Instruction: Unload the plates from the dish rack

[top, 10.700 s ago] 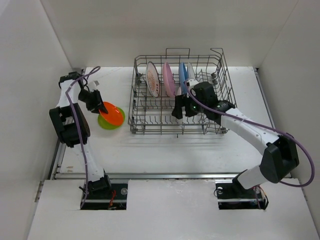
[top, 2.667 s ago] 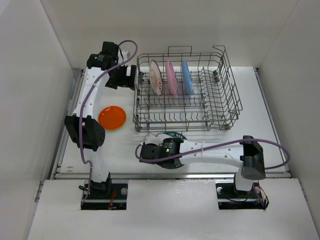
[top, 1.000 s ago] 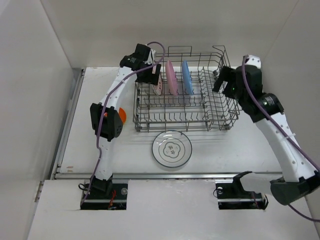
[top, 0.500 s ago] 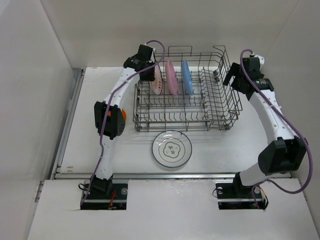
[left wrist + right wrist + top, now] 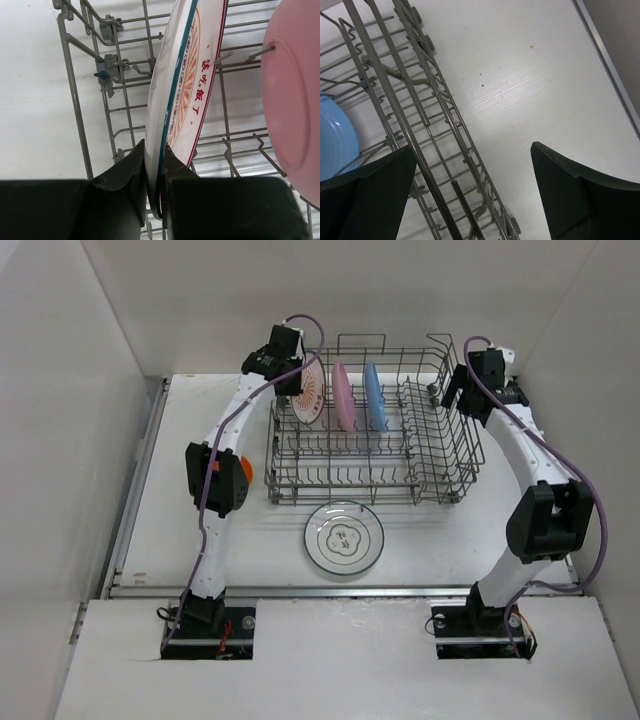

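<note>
The grey wire dish rack (image 5: 440,455) stands at the back of the table. Three plates stand upright in its left rear: a white sunburst plate (image 5: 312,398), a pink plate (image 5: 343,400) and a blue plate (image 5: 375,400). My left gripper (image 5: 297,387) is shut on the sunburst plate's rim; in the left wrist view my left gripper (image 5: 156,162) pinches the plate (image 5: 185,75) beside the pink plate (image 5: 295,90). My right gripper (image 5: 462,392) is open and empty over the rack's right wall (image 5: 435,125), with the blue plate (image 5: 335,135) at the left edge.
A white plate with a grey pattern (image 5: 344,537) lies flat on the table in front of the rack. An orange plate (image 5: 244,468) lies left of the rack, mostly hidden behind my left arm. White walls close in both sides and the back.
My right gripper has swung up and back to the rack's far right wall. My left gripper has moved from the orange plate to the sunburst plate, which now shows more of its face.
</note>
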Action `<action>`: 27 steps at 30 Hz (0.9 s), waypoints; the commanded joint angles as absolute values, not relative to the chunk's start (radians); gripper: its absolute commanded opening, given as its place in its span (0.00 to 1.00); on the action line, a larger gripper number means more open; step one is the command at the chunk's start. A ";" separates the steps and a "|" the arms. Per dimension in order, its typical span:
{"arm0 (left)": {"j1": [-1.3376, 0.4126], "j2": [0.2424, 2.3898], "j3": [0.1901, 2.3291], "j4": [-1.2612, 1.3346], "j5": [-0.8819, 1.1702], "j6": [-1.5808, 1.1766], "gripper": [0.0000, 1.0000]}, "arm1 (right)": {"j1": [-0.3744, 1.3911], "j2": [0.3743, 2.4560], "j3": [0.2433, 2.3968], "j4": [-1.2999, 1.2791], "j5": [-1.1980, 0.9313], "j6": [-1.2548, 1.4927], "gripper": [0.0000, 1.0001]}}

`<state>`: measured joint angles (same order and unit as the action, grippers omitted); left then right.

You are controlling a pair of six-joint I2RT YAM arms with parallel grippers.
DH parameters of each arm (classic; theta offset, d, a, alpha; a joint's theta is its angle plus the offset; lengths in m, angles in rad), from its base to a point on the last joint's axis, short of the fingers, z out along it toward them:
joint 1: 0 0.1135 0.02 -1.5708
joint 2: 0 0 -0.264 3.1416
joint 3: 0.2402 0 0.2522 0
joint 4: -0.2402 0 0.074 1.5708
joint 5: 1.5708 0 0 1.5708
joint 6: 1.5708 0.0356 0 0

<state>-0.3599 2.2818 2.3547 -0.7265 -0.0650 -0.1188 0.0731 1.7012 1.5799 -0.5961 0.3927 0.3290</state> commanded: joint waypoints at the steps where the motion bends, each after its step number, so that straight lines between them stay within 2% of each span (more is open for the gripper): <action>1: -0.373 2.165 2.448 -0.752 -0.028 -0.118 0.00 | 0.072 1.727 1.624 -0.574 0.396 0.322 1.00; 21: -0.324 2.026 2.577 -0.840 -0.100 -0.107 0.00 | 0.072 1.681 1.559 -0.555 0.385 0.322 1.00; 26: -0.287 1.919 2.540 -0.959 0.055 -0.121 0.00 | 0.072 1.660 1.559 -0.555 0.362 0.322 1.00; 27: -0.276 1.896 2.493 -0.974 0.145 -0.121 0.00 | 0.072 1.649 1.559 -0.555 0.353 0.322 1.00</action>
